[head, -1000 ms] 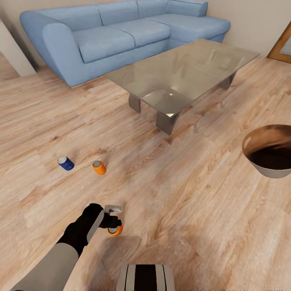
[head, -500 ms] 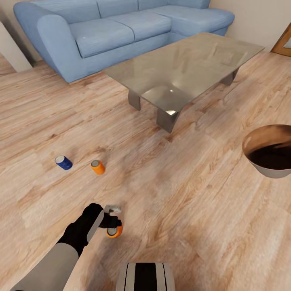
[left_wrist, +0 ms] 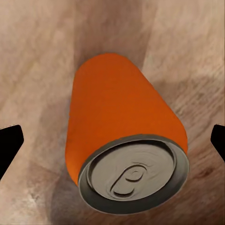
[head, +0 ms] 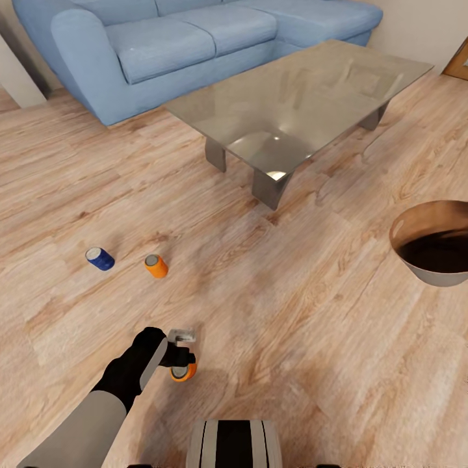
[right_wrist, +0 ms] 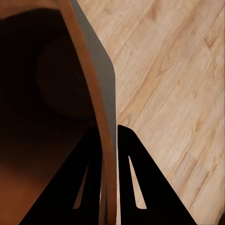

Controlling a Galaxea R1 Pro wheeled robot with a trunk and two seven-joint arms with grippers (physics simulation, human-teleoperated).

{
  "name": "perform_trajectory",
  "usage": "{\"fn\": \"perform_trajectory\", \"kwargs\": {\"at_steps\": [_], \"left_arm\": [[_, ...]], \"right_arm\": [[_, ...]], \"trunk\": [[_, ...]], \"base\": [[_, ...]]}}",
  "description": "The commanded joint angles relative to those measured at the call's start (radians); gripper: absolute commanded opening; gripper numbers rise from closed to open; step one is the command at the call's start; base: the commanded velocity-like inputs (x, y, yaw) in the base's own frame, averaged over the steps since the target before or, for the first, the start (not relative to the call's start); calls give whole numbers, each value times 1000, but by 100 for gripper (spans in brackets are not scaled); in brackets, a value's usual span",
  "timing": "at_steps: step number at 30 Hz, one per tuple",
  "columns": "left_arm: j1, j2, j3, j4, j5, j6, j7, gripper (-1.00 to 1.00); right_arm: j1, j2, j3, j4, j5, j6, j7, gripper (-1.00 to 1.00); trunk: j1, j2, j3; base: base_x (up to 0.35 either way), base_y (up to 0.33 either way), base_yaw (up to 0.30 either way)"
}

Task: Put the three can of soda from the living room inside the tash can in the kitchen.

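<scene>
text: none legible | labels: none | cans (head: 156, 266): plain, no brand | numbers/signs: none

The left gripper (head: 181, 354) sits at an orange can (head: 184, 372) on the wood floor (head: 312, 338). At ten o'clock from it lie a second orange can (head: 156, 266) and a blue can (head: 100, 258). The trash can (head: 434, 242) sits at three o'clock, and the sofa (head: 162, 45) and coffee table (head: 292, 97) at twelve.

Head camera looks down over floor (head: 312, 338); left wrist camera sits close above orange can (left_wrist: 122, 140), right wrist camera along bucket rim (right_wrist: 101, 108), both shared with head.
</scene>
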Motion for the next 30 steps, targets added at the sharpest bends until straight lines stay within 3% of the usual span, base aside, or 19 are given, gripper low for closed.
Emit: {"fn": "perform_trajectory", "kwargs": {"at_steps": [1,5,21,22,30], "left_arm": [[0,0,0,0,0,0,0,100],[0,-1,0,0,0,0,0,100],[0,0,0,-1,0,-1,0,100],[0,1,0,-1,0,-1,0,-100],[2,0,0,0,0,-1,-1,-100]], "right_arm": [[-1,0,0,0,11,0,3,-100],[-1,0,0,0,11,0,3,-100],[0,3,0,0,11,0,3,-100],[0,3,0,0,12,0,3,-100],[0,3,0,0,11,0,3,-100]], "trunk": [[0,0,-5],[2,-1,-25],[2,-1,-29],[2,-1,-29],[2,-1,-29]], "base": [[0,0,0],[0,0,0],[0,0,0],[0,0,0],[0,0,0]]}}
